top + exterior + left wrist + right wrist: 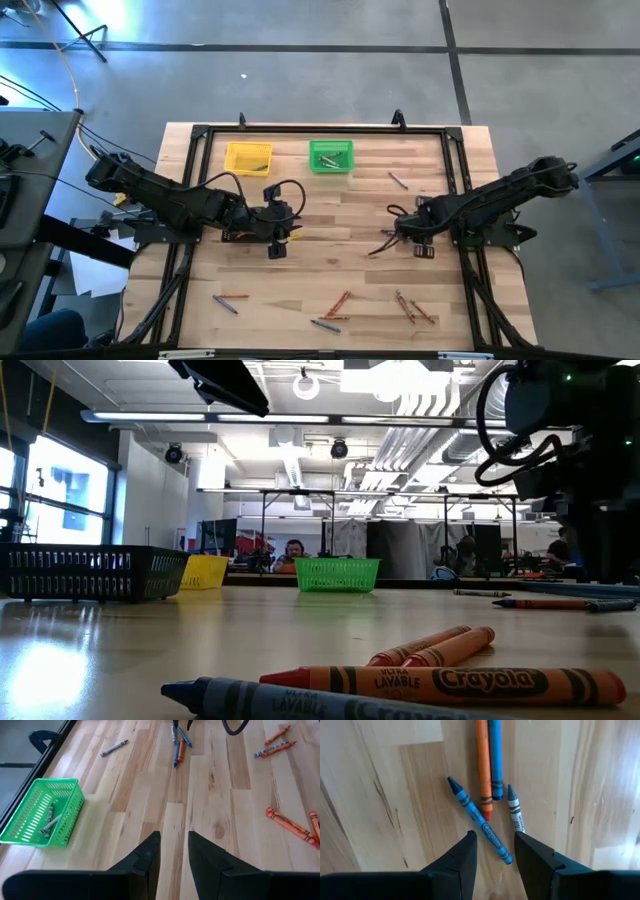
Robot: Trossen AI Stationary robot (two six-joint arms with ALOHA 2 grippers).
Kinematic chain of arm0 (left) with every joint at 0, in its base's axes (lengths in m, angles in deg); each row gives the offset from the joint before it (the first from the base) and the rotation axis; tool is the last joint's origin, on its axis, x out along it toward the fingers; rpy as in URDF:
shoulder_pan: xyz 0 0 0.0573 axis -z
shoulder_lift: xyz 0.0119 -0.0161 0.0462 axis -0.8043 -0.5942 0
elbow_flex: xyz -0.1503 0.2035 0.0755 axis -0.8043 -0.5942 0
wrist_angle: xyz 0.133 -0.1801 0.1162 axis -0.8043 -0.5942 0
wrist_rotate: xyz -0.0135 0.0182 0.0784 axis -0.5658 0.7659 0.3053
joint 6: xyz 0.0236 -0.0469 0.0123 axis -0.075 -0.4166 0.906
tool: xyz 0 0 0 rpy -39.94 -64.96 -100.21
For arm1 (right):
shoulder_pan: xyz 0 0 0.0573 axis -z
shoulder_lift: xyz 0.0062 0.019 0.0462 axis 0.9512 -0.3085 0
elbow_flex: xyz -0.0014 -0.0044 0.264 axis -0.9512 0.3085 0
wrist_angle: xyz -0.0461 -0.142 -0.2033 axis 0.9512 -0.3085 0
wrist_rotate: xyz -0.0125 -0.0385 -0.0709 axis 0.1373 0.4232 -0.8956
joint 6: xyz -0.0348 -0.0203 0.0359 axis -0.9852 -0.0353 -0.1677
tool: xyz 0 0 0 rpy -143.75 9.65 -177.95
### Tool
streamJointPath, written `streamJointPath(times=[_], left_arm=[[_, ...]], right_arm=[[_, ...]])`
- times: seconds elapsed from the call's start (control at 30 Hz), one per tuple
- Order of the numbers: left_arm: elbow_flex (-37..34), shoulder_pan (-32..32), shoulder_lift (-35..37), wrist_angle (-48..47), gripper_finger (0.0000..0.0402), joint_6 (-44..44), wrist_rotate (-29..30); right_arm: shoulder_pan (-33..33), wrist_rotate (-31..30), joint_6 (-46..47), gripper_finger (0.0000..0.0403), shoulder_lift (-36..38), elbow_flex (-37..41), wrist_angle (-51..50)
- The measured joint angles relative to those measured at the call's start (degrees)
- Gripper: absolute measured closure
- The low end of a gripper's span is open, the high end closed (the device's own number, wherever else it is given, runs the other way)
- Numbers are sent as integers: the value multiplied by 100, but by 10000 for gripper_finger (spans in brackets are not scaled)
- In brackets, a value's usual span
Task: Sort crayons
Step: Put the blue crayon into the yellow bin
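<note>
While the left gripper [174, 852] hangs over bare wood near the table's middle, fingers slightly parted with nothing between them, the right gripper [495, 851] hovers directly above a small cluster of crayons on the table's right half. Its fingers are spread and hold nothing. Just ahead of them lies the blue crayon [480, 821], its long axis running diagonally, its lower end reaching into the gap between the fingertips. Beside it lie an orange crayon [483, 770], a second blue one [494, 760] and a grey crayon [515, 809]. The right arm is plainly nearer. Other crayons lie scattered along the near edge; several grey ones already sit in the green basket [30, 812].
</note>
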Motion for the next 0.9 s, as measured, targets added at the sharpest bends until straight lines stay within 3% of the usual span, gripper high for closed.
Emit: streamJointPath(times=[0.23, 0.73, 0.9], left_arm=[[0, 0, 0, -2, 316, 3, 0], [2, 0, 0, -9, 316, 1, -2], [2, 0, 0, -9, 316, 3, -2]], right_arm=[[0, -1, -49, 279, 0, 0, 14], [0, 8, 1550, 279, -9, 0, 150], [2, -433, 2000, 279, -9, 0, 457]])
